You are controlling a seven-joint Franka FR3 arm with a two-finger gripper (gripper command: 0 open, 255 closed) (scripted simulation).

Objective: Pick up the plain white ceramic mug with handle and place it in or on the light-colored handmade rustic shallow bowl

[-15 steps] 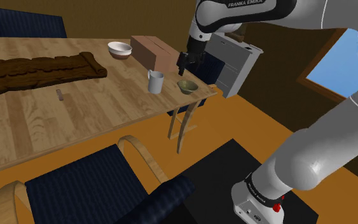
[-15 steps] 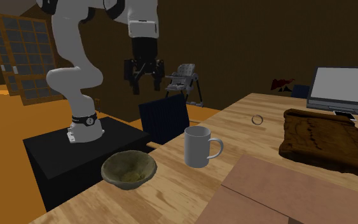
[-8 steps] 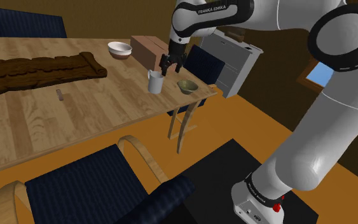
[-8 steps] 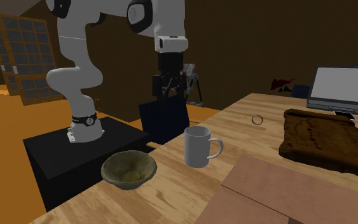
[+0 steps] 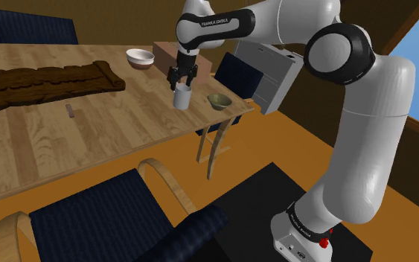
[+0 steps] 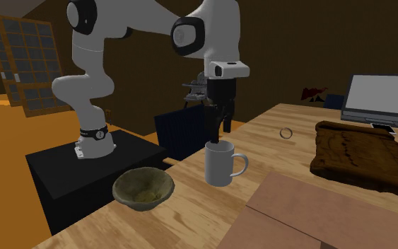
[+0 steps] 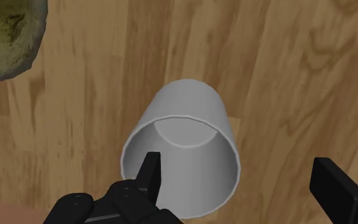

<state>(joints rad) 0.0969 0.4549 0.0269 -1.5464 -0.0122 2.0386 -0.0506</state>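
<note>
- The long light-wood plank worktop [image 5: 88, 130] carries everything below except the arm, its stand and the chairs.
- The white jointed robot arm [image 5: 364, 97] rises from a black box stand [image 5: 248, 201] on the orange floor. It arches over the worktop's corner with its hand pointing straight down.
- Dark blue upholstered chairs with pale bentwood arms [image 5: 118, 223] stand at the worktop's near edge in the shoulder view. Another blue chair [image 6: 182, 131] is tucked in at the corner below the arm.
- A dark brown, lumpy, slab-like runner [image 5: 44, 80] lies along the worktop, well apart from the mug.
- A plain brown cardboard box [image 6: 310, 219] sits near the mug, on the side away from the stand.
- An open dark laptop with a pale grey screen [image 6: 381, 99] stands beyond the runner in the second exterior view.
- The all-black two-finger gripper [image 6: 218, 133] hangs just above the mug's rim. Its fingers are apart. In the wrist view, one finger [image 7: 149, 175] is over the mouth by the rim and the other is outside the wall, clasping nothing.
- The pale grey cylindrical mug with a loop handle [image 6: 220, 164] stands upright on the worktop near its corner, just beside the olive bowl.
- The rough-rimmed shallow olive-green bowl [image 6: 143, 189] rests on the worktop's corner, apart from the mug.
- A white round bowl [image 5: 140, 57] sits farther along, by the box.
- A small thin ring [image 6: 285, 132] lies between the mug and the runner.
</note>
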